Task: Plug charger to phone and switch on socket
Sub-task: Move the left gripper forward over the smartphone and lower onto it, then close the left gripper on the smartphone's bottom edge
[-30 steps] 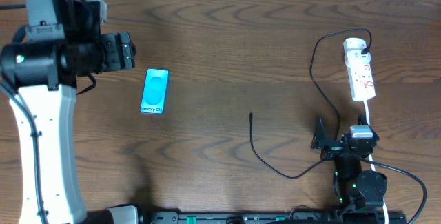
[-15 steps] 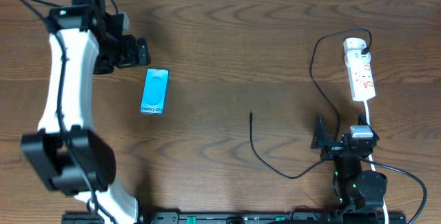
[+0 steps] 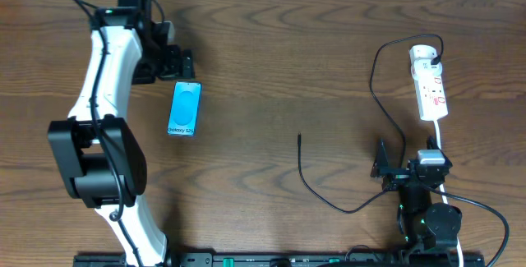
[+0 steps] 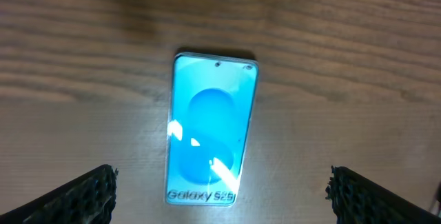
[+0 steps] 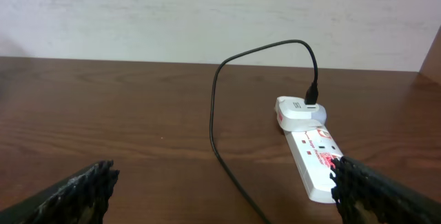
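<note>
Right hand (image 3: 380,167), lower right: fingers spread wide, empty, near the charger's (image 3: 329,204) slack. Charger tip lies loose mid-counter (image 3: 271,53), well apart from the phone (image 3: 185,108). Phone flat, centre left, screen lit. Left hand (image 3: 182,64) just beyond it, upper left, spread wide, empty; its wrist view frames the phone between the fingers. Socket (image 3: 430,86), upper right, holds the charger's other end. Judged: nothing done yet; plugging and switching both remain. Switch state unreadable.
</note>
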`<state>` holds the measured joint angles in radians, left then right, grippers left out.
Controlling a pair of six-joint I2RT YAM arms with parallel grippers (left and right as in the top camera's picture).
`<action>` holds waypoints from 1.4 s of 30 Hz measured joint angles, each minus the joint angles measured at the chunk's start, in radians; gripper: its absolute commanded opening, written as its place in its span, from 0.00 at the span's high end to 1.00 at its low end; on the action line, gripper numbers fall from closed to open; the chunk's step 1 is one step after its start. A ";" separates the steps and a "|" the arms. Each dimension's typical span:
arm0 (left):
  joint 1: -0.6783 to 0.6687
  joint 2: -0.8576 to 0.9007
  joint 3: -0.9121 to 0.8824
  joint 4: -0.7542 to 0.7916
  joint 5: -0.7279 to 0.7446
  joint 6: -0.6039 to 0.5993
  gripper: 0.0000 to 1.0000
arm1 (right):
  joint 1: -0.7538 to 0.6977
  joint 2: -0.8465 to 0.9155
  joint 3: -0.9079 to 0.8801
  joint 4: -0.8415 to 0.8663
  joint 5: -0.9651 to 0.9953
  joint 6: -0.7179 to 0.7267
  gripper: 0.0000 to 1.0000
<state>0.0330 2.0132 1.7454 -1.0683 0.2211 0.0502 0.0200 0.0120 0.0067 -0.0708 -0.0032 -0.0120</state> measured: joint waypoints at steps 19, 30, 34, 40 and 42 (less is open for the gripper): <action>-0.042 0.000 -0.214 0.135 -0.090 -0.032 0.02 | 0.000 0.000 0.000 0.000 0.000 0.000 0.01; -0.042 0.000 -0.304 0.212 -0.090 -0.032 0.02 | 0.000 0.000 0.000 0.000 0.000 0.000 0.01; -0.042 0.000 -0.339 0.246 -0.090 -0.032 0.02 | 0.000 0.000 0.000 0.000 0.000 0.000 0.01; -0.042 0.000 -0.367 0.285 -0.090 -0.032 0.02 | 0.000 0.000 0.000 0.000 0.000 0.000 0.01; -0.042 0.000 -0.367 0.296 -0.090 -0.032 0.02 | 0.000 0.000 0.000 0.000 0.000 0.000 0.01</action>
<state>-0.0086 2.0136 1.3785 -0.7723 0.1307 0.0185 0.0200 0.0120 0.0067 -0.0704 -0.0032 -0.0120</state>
